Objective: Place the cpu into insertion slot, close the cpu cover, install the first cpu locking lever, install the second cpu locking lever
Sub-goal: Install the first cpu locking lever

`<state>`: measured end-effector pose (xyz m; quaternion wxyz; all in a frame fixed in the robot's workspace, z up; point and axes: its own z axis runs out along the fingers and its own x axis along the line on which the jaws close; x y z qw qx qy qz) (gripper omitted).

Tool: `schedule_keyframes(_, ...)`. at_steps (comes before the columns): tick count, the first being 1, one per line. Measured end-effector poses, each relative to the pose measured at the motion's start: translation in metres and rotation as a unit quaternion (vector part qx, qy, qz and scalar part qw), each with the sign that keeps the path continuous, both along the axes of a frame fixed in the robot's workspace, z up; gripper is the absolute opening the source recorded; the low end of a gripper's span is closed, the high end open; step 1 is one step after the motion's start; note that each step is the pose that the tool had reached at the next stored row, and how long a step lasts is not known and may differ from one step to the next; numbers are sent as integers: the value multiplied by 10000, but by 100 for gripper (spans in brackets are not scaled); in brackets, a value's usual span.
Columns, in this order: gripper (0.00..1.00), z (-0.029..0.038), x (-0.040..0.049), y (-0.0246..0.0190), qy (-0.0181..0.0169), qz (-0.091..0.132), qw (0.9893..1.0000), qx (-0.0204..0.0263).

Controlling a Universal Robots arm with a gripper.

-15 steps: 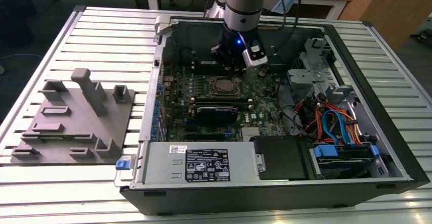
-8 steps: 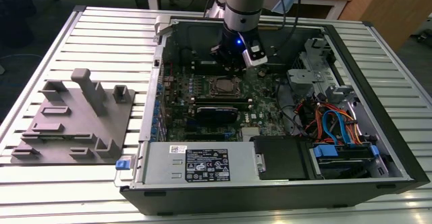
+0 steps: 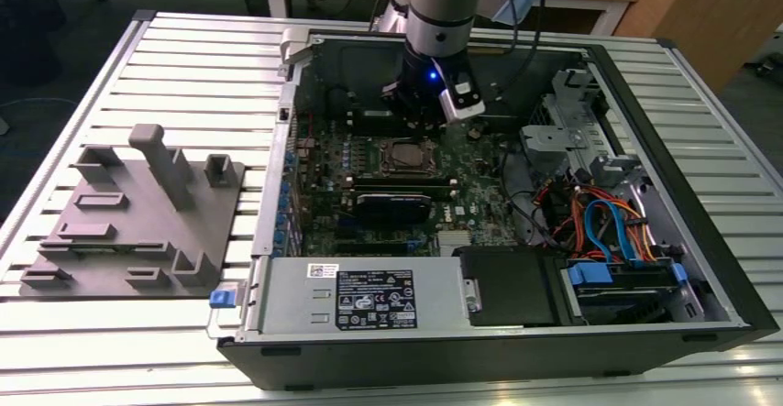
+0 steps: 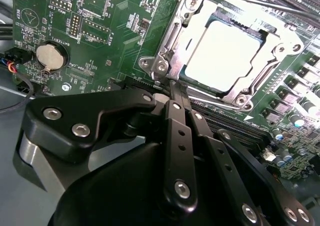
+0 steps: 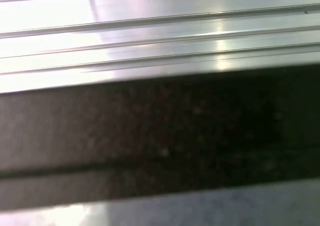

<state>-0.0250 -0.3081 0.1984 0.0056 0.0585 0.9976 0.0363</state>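
Note:
The cpu [image 4: 223,53] lies flat in the insertion slot [image 3: 404,157], its pale metal top showing through the window of the cpu cover [image 4: 281,50]. The cover lies down over the chip. A thin metal lever rod [image 4: 260,3] runs along one edge of the socket. In the second wrist view my gripper [image 4: 172,88] has its black fingers [image 4: 174,117] drawn together, tips at the socket's corner by the hinge screw [image 4: 161,66]. In the exterior view the gripper [image 3: 416,120] hangs inside the open computer case, just behind the slot. I see nothing held between the fingers.
The open case [image 3: 722,268] lies on a slatted metal table [image 3: 183,49], and its walls enclose the motherboard [image 3: 325,163]. A black card [image 3: 394,207], cables [image 3: 600,223] and a drive bay [image 3: 624,273] lie around the slot. A coin battery [image 4: 50,56] sits on the board. A grey fixture [image 3: 135,213] stands at the exterior view's left.

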Motion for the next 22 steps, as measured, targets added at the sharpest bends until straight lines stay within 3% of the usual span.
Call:
schedule_keyframes(7, 10, 9, 0, 0, 0, 0, 10000, -3)
schedule_keyframes(10, 10, -3, -1, 1, 3, 0, 10000, -58)
schedule_keyframes(14, 10, -27, 2, 7, 2, 1, 10000, -98)
schedule_keyframes(22, 10, 1, 3, 10, -4, 0, 10000, -94)
